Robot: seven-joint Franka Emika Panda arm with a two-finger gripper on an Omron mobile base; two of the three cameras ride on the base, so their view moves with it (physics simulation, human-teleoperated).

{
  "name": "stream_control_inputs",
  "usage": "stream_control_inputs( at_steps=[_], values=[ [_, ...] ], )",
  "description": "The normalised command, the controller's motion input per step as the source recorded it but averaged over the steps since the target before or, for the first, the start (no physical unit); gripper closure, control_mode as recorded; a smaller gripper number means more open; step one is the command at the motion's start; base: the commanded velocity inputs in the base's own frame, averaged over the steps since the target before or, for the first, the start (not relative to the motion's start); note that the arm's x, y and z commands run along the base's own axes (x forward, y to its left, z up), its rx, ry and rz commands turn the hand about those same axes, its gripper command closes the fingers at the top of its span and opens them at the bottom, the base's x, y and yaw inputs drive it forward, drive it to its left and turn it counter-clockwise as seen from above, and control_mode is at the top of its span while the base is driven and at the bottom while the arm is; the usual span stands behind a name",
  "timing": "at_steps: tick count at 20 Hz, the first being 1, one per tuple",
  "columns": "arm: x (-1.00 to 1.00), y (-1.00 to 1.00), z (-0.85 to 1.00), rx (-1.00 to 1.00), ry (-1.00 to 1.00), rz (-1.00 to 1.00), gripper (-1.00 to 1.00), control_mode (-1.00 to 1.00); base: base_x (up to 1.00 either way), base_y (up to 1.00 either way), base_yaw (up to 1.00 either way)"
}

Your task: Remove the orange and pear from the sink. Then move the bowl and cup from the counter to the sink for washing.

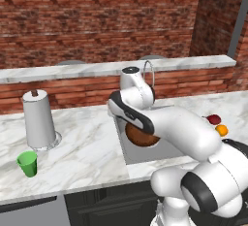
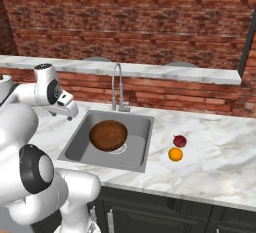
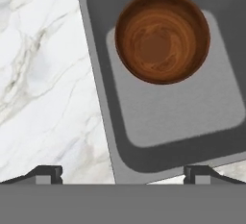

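The brown wooden bowl point(image 1: 140, 138) point(image 2: 108, 135) point(image 3: 162, 36) sits upright inside the grey sink point(image 2: 136, 156) point(image 3: 168, 117), over the drain. On the white marble counter point(image 2: 215, 167) right of the sink lie the orange point(image 1: 222, 130) point(image 2: 175, 154) and, just behind it, the dark red pear point(image 1: 213, 119) point(image 2: 179, 140). Far to the left, the green cup point(image 1: 27, 164) stands upright on the counter point(image 1: 87, 147). My gripper point(image 3: 124, 172) hangs open and empty above the sink's left rim, looking straight down, with the bowl ahead of it.
A paper towel roll point(image 1: 38, 118) on a holder stands behind the cup. The curved steel tap point(image 2: 117, 84) rises at the back of the sink. A higher marble ledge point(image 2: 150, 69) runs along the brick wall.
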Motion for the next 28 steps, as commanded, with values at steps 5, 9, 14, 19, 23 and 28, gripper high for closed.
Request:
stream_control_inputs(
  at_steps=[5,9,14,19,23,28],
  values=[
    [-0.03,0.19,0.03,0.01,0.00,0.25,-1.00,-1.00,0.00,0.00,0.00],
    [0.00,0.20,0.01,0.01,0.00,0.25,-1.00,-1.00,0.00,0.00,0.00],
    [-0.05,0.24,0.00,0.00,0.00,0.20,-1.00,-1.00,0.00,0.00,0.00],
    [-0.11,0.27,0.02,0.02,0.00,0.04,-1.00,-1.00,0.00,0.00,0.00],
    [-0.12,0.28,0.01,0.01,0.00,0.00,-1.00,-1.00,0.00,0.00,0.00],
    [-0.11,0.31,0.01,0.00,0.00,0.00,-1.00,-1.00,0.00,0.00,0.00]
  ],
)
